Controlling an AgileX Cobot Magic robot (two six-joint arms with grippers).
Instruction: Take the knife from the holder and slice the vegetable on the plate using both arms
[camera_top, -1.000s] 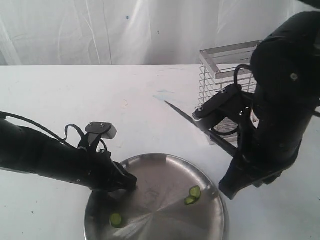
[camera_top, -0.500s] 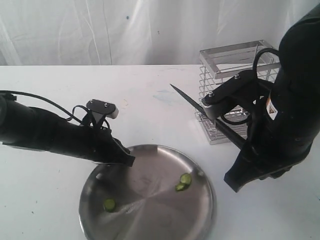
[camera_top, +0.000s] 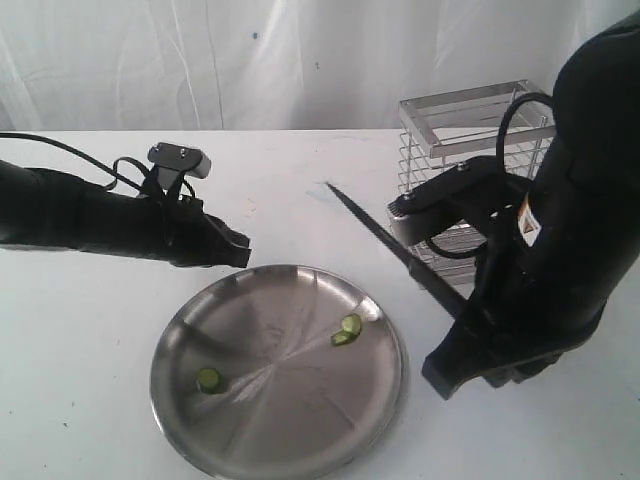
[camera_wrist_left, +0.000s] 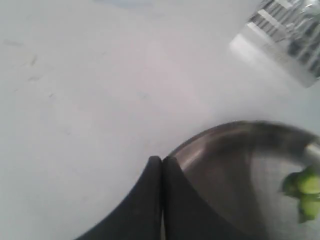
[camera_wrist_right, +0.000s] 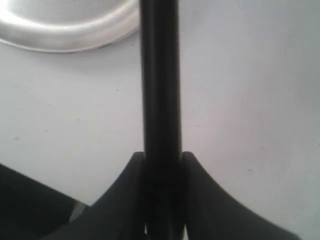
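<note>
Three vegetable slices (camera_top: 346, 331) lie on the plate (camera_top: 165, 345), left of the knife (camera_top: 385, 240) — clamped in the right end effector (camera_wrist_right: 161, 161), blade slanting away — the left end effector (camera_wrist_left: 161, 165) pinched together, empty, at the rim.

You have bare desk (camera_top: 90, 330) left of the plate (camera_top: 280, 420) and across the far middle. The space over the plate is open; only slices (camera_top: 347, 330) lie in it. The left hand (camera_top: 243, 254), fingers together, sits just past its far left rim. On the right, the knife (camera_top: 380, 235) slants over the desk. The right arm (camera_top: 560, 260) and, behind it, the holder (camera_top: 450, 105) block that side.
</note>
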